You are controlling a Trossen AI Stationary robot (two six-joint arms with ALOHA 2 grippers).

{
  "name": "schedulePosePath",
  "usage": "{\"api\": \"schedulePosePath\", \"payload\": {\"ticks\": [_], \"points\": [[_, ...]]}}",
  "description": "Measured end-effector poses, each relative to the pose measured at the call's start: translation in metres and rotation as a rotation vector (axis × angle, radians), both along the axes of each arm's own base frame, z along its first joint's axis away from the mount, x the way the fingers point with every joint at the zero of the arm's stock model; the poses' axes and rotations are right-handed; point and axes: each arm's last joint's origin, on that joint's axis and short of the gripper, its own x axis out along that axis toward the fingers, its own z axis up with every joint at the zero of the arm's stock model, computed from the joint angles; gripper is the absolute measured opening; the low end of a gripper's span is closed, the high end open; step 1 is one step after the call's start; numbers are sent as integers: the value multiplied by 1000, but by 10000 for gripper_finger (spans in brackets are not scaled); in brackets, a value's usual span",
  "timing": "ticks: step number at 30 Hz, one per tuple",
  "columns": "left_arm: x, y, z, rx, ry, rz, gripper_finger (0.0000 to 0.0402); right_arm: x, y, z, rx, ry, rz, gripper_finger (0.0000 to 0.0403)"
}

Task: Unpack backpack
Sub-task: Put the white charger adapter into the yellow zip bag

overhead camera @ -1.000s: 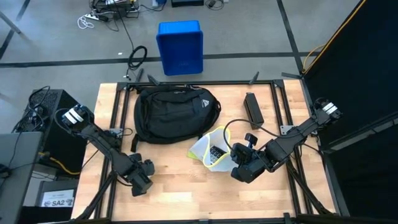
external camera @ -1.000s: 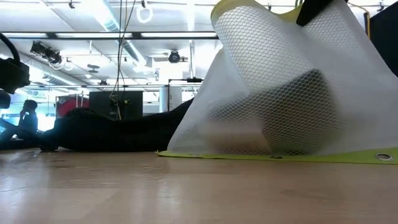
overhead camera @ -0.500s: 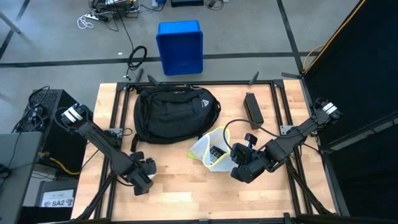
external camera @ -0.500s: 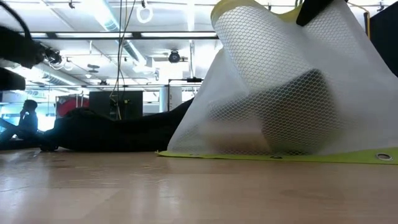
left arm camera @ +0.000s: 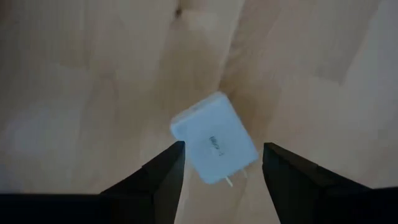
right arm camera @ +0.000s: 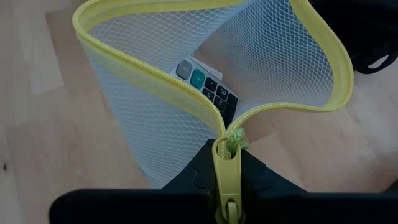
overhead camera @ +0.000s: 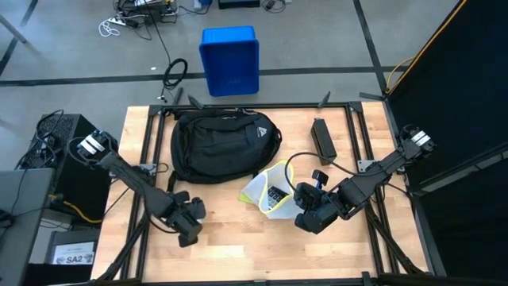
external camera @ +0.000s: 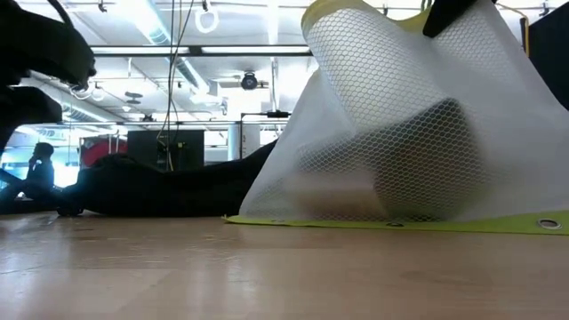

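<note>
Nearby, right pincer pinches mesh pouch; spread left pincer straddles charger.

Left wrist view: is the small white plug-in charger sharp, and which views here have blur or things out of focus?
Left wrist view: the small white plug-in charger and the wood table are soft and smeared. Low view: the white mesh pouch with yellow zip edging fills the right side, its nearest parts soft; a dark blurred arm shape crosses the upper left corner. High view and right wrist view: sharp.
</note>
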Motion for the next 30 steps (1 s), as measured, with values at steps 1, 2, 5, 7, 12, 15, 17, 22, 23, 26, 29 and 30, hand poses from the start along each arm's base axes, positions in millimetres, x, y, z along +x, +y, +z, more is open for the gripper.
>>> {"api": "schedulePosePath", "payload": {"ticks": [1,2,5,7,12,15,17,22,23,26,29,30], "points": [[0,1,0,2,5,5,184,0,0,0,0,0,0,0],[1,3,0,5,7,12,184,0,0,0,0,0,0,0],[4,7,0,8,4,34,185,0,0,0,-1,0,1,0],[6,9,-1,10,7,50,185,0,0,0,-1,0,1,0],[8,18,-6,49,-6,96,185,0,0,0,-1,0,2,0],[5,21,-12,51,18,122,185,0,0,0,-1,0,2,0],[4,21,-13,45,28,140,185,0,0,0,-1,1,2,0],[5,19,-14,17,12,154,185,0,0,0,-1,1,2,0],[5,18,-14,14,9,144,185,0,0,0,-1,1,2,0],[5,18,-14,23,-1,124,184,0,0,0,-1,1,2,0],[7,18,-14,44,-35,52,184,0,0,0,-1,1,2,0],[8,17,-13,51,-47,30,184,0,0,0,-1,1,2,0]]}}
